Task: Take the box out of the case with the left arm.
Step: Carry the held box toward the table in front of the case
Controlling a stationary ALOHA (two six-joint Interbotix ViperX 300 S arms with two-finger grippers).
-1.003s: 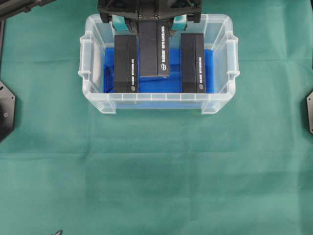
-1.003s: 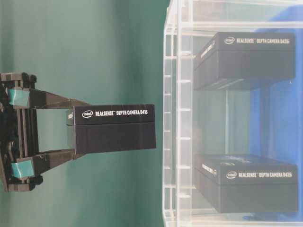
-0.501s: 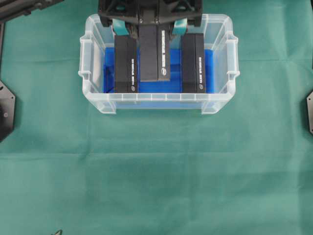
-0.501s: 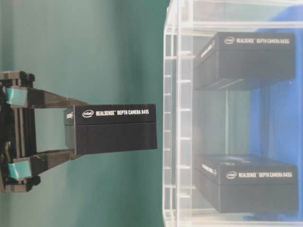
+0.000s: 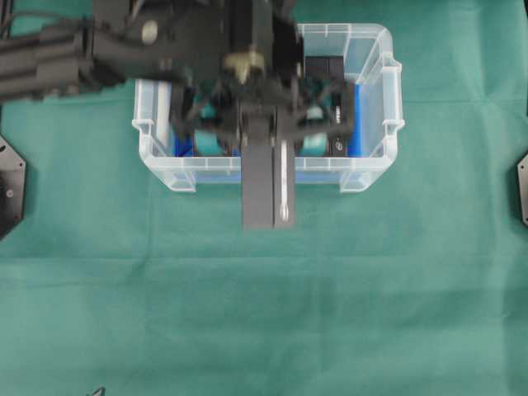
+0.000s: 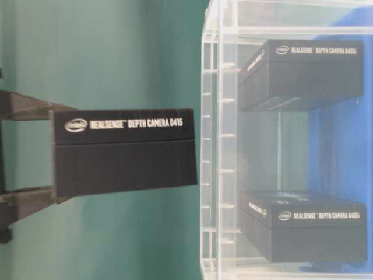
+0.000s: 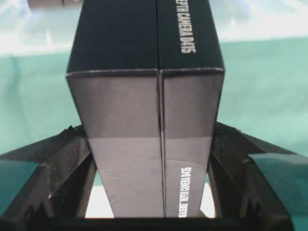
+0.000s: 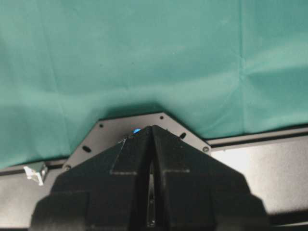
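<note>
Box (image 5: pixel 268 186) clamped by long sides in left end effector (image 7: pixel 153 159), held clear above case (image 5: pixel 373 169) front wall for lift-out. Right end effector (image 8: pixel 151 192) shut, parked at worktop edge.

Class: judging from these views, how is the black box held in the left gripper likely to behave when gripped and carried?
The black box probably stays stiff: its edges look straight between the left gripper fingers. Smooth faces might slip. Held by one end, it may sag.

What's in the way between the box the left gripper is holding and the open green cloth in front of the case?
Nothing visible. The RealSense box, held in the left gripper, already overhangs the case's front wall, and the green cloth beyond it lies bare.
</note>
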